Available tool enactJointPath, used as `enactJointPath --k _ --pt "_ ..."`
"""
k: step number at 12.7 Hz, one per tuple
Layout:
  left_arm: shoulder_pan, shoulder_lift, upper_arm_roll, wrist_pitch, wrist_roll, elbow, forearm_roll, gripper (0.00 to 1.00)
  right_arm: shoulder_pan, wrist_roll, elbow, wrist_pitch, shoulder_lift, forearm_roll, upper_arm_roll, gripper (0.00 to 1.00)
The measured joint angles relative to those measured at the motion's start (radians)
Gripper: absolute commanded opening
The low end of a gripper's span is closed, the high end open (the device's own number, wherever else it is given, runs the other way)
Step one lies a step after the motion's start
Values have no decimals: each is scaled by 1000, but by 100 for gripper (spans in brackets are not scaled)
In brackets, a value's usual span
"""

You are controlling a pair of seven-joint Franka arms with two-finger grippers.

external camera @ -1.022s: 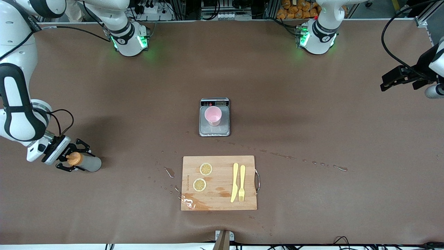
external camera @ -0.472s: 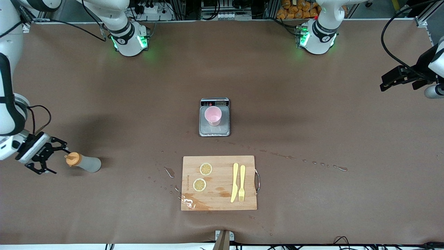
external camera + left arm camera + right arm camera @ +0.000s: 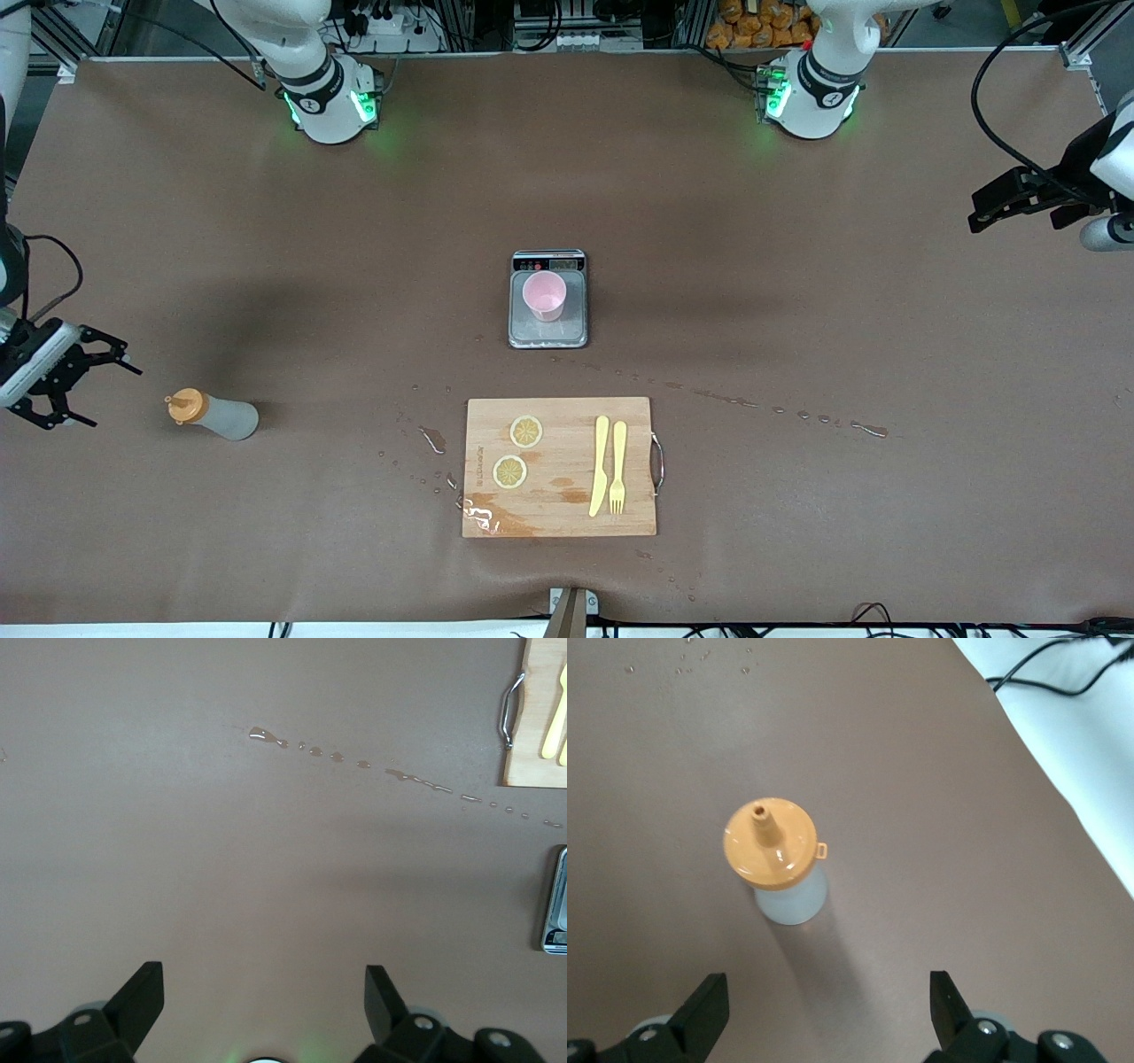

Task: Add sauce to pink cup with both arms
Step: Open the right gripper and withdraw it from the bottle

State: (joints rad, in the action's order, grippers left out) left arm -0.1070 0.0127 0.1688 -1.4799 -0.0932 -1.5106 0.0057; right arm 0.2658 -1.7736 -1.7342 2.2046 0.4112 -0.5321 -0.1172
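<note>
The sauce bottle [image 3: 213,415], whitish with an orange nozzle cap, stands on the brown table toward the right arm's end; it also shows in the right wrist view [image 3: 775,859]. My right gripper [image 3: 104,390] is open and empty, beside the bottle and apart from it, near the table's end [image 3: 828,997]. The pink cup [image 3: 543,295] stands upright on the grey scale [image 3: 547,334] at mid-table. My left gripper [image 3: 983,211] is open and empty, raised over the left arm's end of the table [image 3: 264,992], and waits there.
A wooden cutting board [image 3: 560,467] with two lemon slices [image 3: 518,450], a yellow knife [image 3: 600,464] and fork [image 3: 617,466] lies nearer the front camera than the scale. A trail of liquid drops [image 3: 780,409] crosses the table. The table's end edge [image 3: 1045,771] is close to the bottle.
My right gripper was around the bottle's cap, has come off it and drawn back toward the right arm's end of the table. The bottle stays in place. The left arm has barely moved.
</note>
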Motion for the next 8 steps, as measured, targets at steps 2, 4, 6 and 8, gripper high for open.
enactJointPath --k 2,4,6,8 --pt "0 -2 2 0 0 0 0 100 -24 186 2 -69 -60 93 0 100" --pt "0 -15 4 0 0 6 0 100 -59 392 2 -141 -124 181 1 100" --pt "0 -33 7 0 0 10 0 100 -97 607 2 -230 -184 258 1 100" --pt "0 -39 8 0 0 10 0 100 -127 800 2 -295 -235 321 8 100"
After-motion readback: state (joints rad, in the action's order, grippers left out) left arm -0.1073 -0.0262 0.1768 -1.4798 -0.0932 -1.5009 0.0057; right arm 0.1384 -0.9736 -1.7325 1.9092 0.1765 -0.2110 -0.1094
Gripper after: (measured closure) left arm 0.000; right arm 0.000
